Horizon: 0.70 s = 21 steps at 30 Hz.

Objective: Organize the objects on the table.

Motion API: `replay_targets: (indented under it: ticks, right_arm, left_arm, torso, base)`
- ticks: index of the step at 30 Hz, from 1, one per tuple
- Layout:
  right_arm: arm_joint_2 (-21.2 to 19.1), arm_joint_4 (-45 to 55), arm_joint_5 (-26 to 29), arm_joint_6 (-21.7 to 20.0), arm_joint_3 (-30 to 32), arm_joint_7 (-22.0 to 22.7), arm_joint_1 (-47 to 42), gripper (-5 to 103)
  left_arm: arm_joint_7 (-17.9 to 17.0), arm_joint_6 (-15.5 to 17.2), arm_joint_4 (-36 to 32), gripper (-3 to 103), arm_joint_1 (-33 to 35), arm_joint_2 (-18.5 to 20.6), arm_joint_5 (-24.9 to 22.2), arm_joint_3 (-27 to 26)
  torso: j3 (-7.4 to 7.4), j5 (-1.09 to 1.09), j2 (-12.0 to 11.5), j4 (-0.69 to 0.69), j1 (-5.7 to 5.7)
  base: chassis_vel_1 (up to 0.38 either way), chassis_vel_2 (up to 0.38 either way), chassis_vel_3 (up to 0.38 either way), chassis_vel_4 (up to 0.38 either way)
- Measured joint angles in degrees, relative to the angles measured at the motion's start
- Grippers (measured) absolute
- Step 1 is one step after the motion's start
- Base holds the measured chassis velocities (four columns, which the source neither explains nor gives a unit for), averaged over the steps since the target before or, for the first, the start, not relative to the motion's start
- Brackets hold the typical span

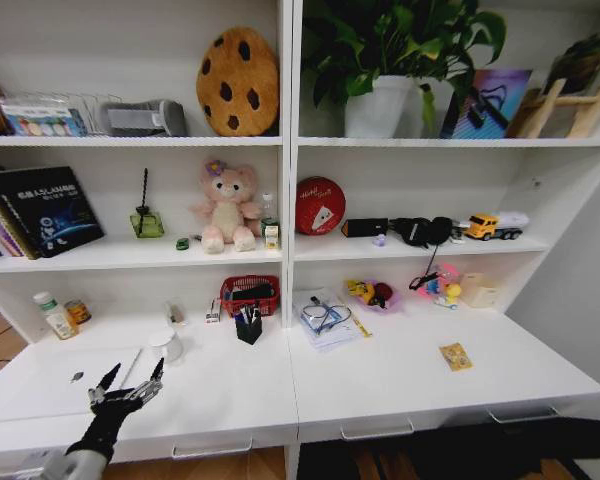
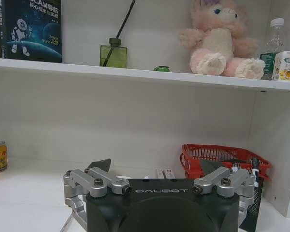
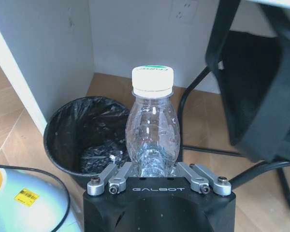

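Two grippers, one bottle.
Left gripper (image 1: pixel 130 385) hangs spread open above the white table (image 1: pixel 400 375); right gripper (image 3: pixel 157 175) clamps a clear plastic bottle (image 3: pixel 152 130) over a black-lined bin (image 3: pixel 82 137).

Lower part of the clear bottle (image 3: pixel 152 130) hidden between the right gripper's (image 3: pixel 152 169) fingers, black pen holder (image 2: pixel 252 203) partly behind the left gripper (image 2: pixel 157 170), tiny green item (image 1: pixel 182 243) too small to identify

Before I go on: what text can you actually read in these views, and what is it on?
"GALBOT": on the left gripper body, which is open over the table.
"GALBOT": on the right gripper body, shut on a clear bottle.
Blue book: robot cover, title partly readable, "SLAM导航".
Bottle cap, red tin, juice carton: print unreadable.
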Motion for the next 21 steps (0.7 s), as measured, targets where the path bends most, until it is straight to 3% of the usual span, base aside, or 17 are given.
replay_targets:
  ticks: [3,7,18,21]
  right_arm:
    - [0.57,-2.86,-1.27,1.46,-0.43,-2.44,2.22,26]
    - [2.94,-11.92,-7.85,8.05,-0.68,-8.71,10.11,26]
    - [6.37,-26.37,-16.31,16.72,-1.02,-9.34,21.59,26]
    - [7.26,-27.51,-17.77,17.10,-1.03,-8.45,22.91,26]
  left_arm:
    - [0.00,0.00,0.00,100,0.00,0.00,0.00,0.00]
    - [-0.01,0.00,0.00,100,0.01,-0.01,0.00,-0.01]
    - [-0.01,0.00,0.00,100,0.01,-0.01,0.00,-0.01]
    - [-0.01,0.00,0.00,100,0.01,-0.01,0.00,0.00]
  torso:
    - [-0.01,0.00,0.01,0.00,-0.06]
    - [-0.02,0.01,0.04,0.01,-0.09]
    - [-0.01,0.00,0.02,0.00,-0.04]
    - [-0.01,-0.01,0.02,0.02,-0.05]
  base:
    - [0.000,0.000,0.000,0.000]
    - [0.035,-0.026,-0.024,0.047]
    - [0.005,-0.002,-0.001,0.003]
    - [0.000,0.000,0.000,0.000]
